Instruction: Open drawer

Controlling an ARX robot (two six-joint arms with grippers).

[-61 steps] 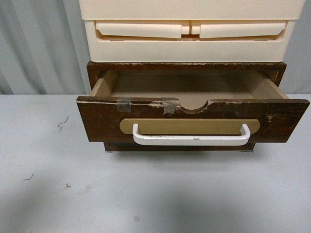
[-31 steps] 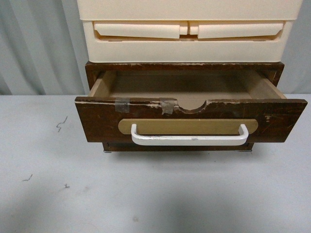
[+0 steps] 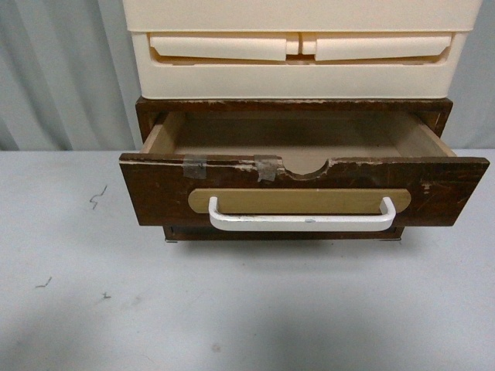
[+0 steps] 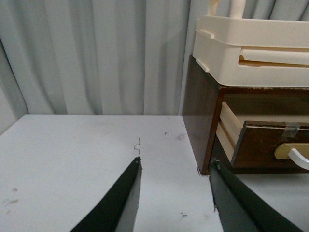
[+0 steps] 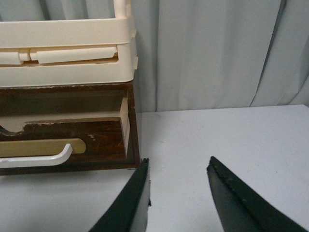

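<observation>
The dark brown wooden drawer [image 3: 155,189] stands pulled out of its cabinet, its inside bare. It has a white bar handle [image 3: 302,222] on a tan oval plate, and a chipped top edge with a half-round notch and tape. Neither gripper shows in the front view. My left gripper [image 4: 175,166] is open and empty over the table, left of the cabinet; the drawer [image 4: 263,145] shows to one side. My right gripper [image 5: 178,164] is open and empty over the table, right of the cabinet; the drawer [image 5: 72,128] and handle [image 5: 36,159] show beside it.
Cream plastic drawers [image 3: 302,54] sit on top of the wooden cabinet [image 3: 294,107]. The grey table [image 3: 77,294] has small dark marks. A pale curtain [image 3: 54,69] hangs behind.
The view shifted slightly between one second and half a second ago; the drawer and all else look the same since then.
</observation>
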